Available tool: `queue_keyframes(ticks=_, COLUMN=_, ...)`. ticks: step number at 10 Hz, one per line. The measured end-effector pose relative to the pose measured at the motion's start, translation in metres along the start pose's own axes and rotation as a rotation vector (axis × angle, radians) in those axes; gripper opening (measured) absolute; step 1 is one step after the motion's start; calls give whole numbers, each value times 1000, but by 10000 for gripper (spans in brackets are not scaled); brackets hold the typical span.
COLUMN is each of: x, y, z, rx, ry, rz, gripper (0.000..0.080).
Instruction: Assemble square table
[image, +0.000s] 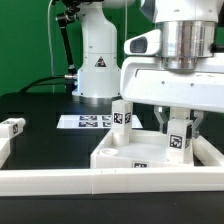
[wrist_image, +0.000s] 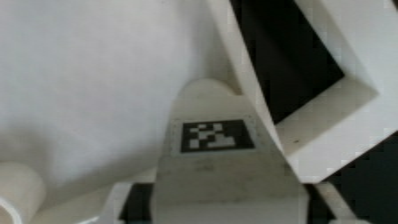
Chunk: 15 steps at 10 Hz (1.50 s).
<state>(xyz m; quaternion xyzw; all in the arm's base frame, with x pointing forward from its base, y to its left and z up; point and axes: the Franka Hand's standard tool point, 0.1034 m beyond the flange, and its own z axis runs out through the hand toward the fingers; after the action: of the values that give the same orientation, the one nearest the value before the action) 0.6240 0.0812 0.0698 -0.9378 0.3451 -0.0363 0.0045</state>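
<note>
Near the front of the black table (image: 40, 105), inside the long white border rail (image: 100, 183), lies the square table's slab (image: 130, 155), rim upward. Three block legs show: one (image: 122, 115) standing at the slab's back, one (image: 12, 127) lying well apart at the exterior view's left, and one (image: 180, 140) under the gripper (image: 178, 128). Each carries a black-and-white square tag, as does the slab; none bears readable writing. The jaws are clamped on that third leg, upright over the slab's corner on the exterior view's right. Behind, the marker board (image: 88, 122) shows several tags. The wrist view shows the held leg's tag close up.
</note>
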Motion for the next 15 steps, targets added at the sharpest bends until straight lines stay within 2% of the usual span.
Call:
queue_keyframes(ticks=3, x=5, y=9, z=0, rx=-20, ry=6, rz=132, gripper=295)
queue_keyframes(ticks=5, x=6, y=10, z=0, rx=-22, ry=7, rz=127, gripper=301)
queue_keyframes(ticks=6, x=5, y=9, z=-1, rx=-23, ry=7, rz=117, gripper=457)
queue_keyframes(ticks=7, x=2, y=7, z=-5, rx=-29, ry=5, rz=60, gripper=579)
queue_keyframes(ticks=8, x=2, y=6, z=-11, rx=-22, ry=5, rz=-10, gripper=579)
queue_keyframes(ticks=9, x=0, y=8, z=-15, rx=-19, ry=3, rz=-67, gripper=637)
queue_keyframes(ticks=11, x=-9, y=19, z=-25, rx=-7, ry=-5, rz=-146, gripper=646)
queue_keyframes(ticks=12, x=-11, y=29, z=-31, rx=4, ry=-10, rz=-200, gripper=646)
queue_keyframes(ticks=13, x=-9, y=44, z=-36, rx=15, ry=-24, rz=-229, gripper=648)
queue_keyframes(ticks=15, x=9, y=62, z=-46, rx=26, ry=-20, rz=-237, gripper=648)
